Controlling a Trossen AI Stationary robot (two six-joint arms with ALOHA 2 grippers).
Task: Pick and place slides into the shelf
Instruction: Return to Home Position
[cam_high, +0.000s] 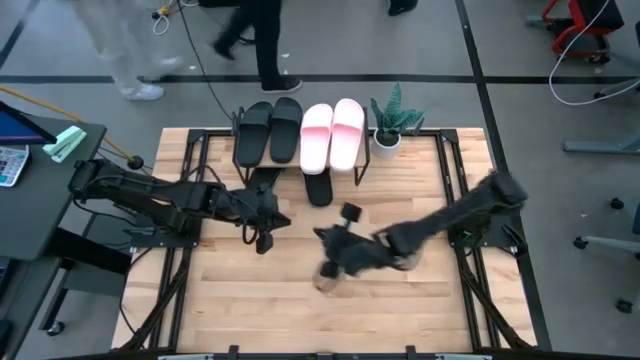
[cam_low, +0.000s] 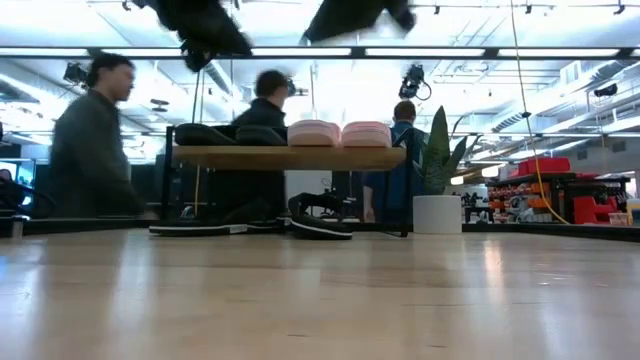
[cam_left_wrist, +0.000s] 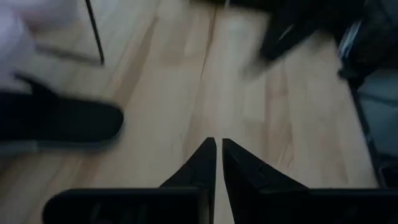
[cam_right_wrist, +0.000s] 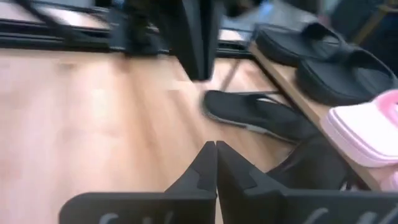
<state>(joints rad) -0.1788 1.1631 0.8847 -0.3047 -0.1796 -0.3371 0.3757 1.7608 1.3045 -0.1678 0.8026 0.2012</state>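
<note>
Pale-wood shelf on black metal legs (cam_low: 290, 157) holds pink broad-strap slides (cam_high: 333, 133) and black broad-strap slides (cam_high: 268, 132) on top, thin black slides (cam_low: 320, 228) beneath | left gripper (cam_left_wrist: 219, 144), right gripper (cam_right_wrist: 216, 146) in front of shelf, fingers pressed together, empty | we judge: lift clear, then swing home.

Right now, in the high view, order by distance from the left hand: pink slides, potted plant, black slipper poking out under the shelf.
From the left hand:
1. Black slipper, at the shelf's front edge.
2. Pink slides, on its right half.
3. Potted plant, beyond the shelf's right end.
</note>
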